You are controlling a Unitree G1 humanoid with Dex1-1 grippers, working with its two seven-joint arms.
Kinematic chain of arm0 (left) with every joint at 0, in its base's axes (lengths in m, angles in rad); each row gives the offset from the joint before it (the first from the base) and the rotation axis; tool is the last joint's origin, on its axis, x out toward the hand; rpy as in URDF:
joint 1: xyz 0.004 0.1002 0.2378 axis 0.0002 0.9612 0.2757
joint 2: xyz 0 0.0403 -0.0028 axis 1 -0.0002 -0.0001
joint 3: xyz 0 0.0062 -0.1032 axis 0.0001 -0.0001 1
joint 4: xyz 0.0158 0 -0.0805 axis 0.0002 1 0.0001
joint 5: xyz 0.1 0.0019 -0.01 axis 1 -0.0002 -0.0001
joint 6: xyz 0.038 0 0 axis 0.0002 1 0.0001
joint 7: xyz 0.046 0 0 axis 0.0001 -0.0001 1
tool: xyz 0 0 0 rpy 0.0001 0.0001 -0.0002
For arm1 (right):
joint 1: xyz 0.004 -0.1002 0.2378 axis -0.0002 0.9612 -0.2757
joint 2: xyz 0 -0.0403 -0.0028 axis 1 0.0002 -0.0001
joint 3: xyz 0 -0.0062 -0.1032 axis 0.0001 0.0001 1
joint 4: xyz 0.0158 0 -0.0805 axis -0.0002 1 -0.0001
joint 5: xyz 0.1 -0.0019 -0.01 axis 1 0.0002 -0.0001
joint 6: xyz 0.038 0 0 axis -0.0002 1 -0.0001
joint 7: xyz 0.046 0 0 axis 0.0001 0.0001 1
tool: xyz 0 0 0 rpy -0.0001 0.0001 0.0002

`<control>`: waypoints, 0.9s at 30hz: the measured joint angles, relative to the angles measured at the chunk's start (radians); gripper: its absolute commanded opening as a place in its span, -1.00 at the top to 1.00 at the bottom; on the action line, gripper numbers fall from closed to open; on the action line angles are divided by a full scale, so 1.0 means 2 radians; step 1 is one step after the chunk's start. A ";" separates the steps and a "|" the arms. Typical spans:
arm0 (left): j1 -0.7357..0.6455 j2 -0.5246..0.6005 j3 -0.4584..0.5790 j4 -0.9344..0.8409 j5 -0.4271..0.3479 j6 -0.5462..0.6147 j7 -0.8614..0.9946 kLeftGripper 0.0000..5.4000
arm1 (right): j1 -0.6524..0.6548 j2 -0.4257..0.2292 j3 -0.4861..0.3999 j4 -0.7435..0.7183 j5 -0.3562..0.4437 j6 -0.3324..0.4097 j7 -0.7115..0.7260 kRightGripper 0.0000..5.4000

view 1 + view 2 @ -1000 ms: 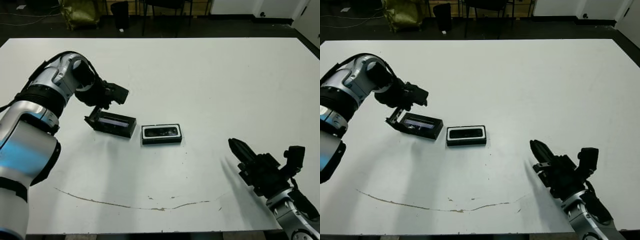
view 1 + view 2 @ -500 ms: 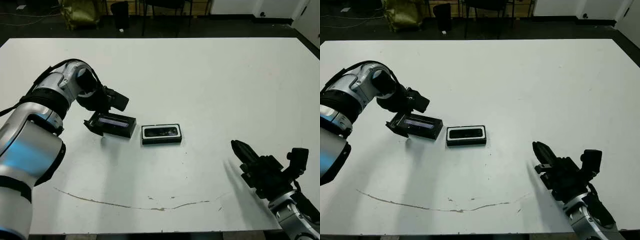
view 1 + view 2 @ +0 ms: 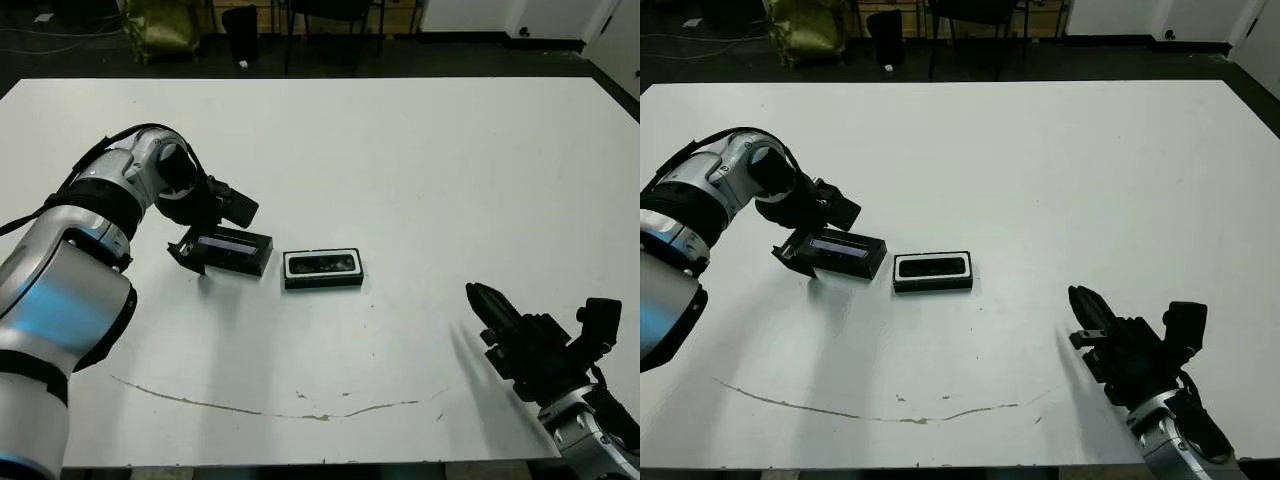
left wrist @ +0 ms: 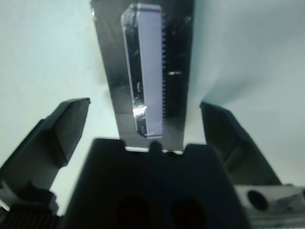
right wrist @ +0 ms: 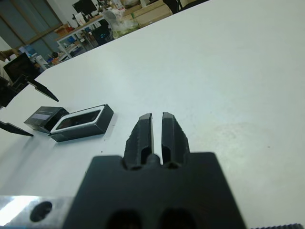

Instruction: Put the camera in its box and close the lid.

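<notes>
Lowered over the past second, my left claw (image 3: 190,250) now straddles the near end of the black shallow lid with its glossy silvery-blue strip (image 3: 232,248), fingers (image 4: 62,129) spread wide on either side and not gripping it; my wrist view shows the strip running away between the splayed fingers. That lid lies flat on the white bench (image 3: 420,160), left of centre. Just beside it to the right, apart by a narrow gap, sits the small black rectangular box with a white inner lining (image 3: 322,268), and the slim black bar-shaped camera (image 3: 323,263) rests inside it, lens face up. Box and lid have kept their places. My right claw (image 3: 478,300) hangs low over the bench's near right corner, well apart from the box, its two black fingers (image 5: 145,131) pressed together around nothing. A thin brown scratch (image 3: 260,408) runs just short of the bench's near edge.
</notes>
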 measured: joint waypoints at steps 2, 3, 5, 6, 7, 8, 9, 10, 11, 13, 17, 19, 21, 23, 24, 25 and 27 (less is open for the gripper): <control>-0.001 -0.001 0.000 0.003 0.000 0.005 0.000 -0.99 | 0.002 0.000 0.000 0.000 0.000 0.000 0.002 1.00; -0.001 -0.002 0.000 0.005 0.001 0.007 0.001 -0.99 | 0.003 0.000 0.000 0.000 -0.001 -0.002 0.004 1.00; -0.002 -0.004 0.000 0.007 0.004 0.010 0.006 -0.99 | 0.004 0.000 -0.001 0.001 -0.006 -0.008 0.009 1.00; -0.003 -0.004 0.000 0.009 0.004 0.013 0.008 -0.99 | 0.004 0.000 -0.001 0.001 -0.006 -0.010 0.010 1.00; -0.003 -0.005 0.001 0.012 0.004 0.019 0.010 -0.99 | 0.005 0.000 -0.002 0.001 -0.006 -0.010 0.011 1.00; -0.003 -0.006 0.002 0.014 0.004 0.026 0.010 -0.99 | 0.006 0.000 -0.003 0.001 -0.006 -0.010 0.011 1.00; -0.004 -0.007 0.004 0.016 0.004 0.038 0.010 -0.95 | 0.006 0.000 -0.004 0.001 -0.006 -0.010 0.011 1.00; -0.004 -0.009 0.005 0.017 0.004 0.048 0.010 -0.91 | 0.007 0.000 -0.005 0.001 -0.006 -0.010 0.012 1.00; -0.004 -0.010 0.006 0.018 0.004 0.056 0.009 -0.85 | 0.008 0.000 -0.005 0.001 -0.006 -0.010 0.012 1.00; -0.004 -0.013 0.006 0.020 0.004 0.069 0.010 -0.68 | 0.009 0.000 -0.007 0.001 -0.005 -0.010 0.013 1.00; -0.003 -0.017 0.006 0.021 0.006 0.091 0.017 -0.32 | 0.013 0.000 -0.008 -0.001 -0.006 -0.011 0.011 1.00; -0.003 -0.019 0.002 0.020 0.011 0.091 0.023 -0.14 | 0.015 0.000 -0.008 -0.005 -0.007 -0.010 0.010 1.00; -0.003 -0.020 0.001 0.019 0.016 0.089 0.026 0.03 | 0.016 0.000 -0.008 -0.008 -0.007 -0.010 0.007 1.00; -0.003 -0.022 0.002 0.019 0.017 0.095 0.026 0.17 | 0.019 0.000 -0.008 -0.009 -0.007 -0.010 0.005 1.00; -0.003 -0.023 0.003 0.019 0.017 0.099 0.026 0.22 | 0.019 0.000 -0.008 -0.009 -0.007 -0.010 0.005 1.00; -0.003 -0.024 0.003 0.019 0.018 0.101 0.025 0.26 | 0.019 0.000 -0.008 -0.009 -0.006 -0.010 0.004 1.00; -0.003 -0.024 0.003 0.019 0.018 0.103 0.024 0.29 | 0.019 0.000 -0.009 -0.009 -0.004 -0.004 -0.002 1.00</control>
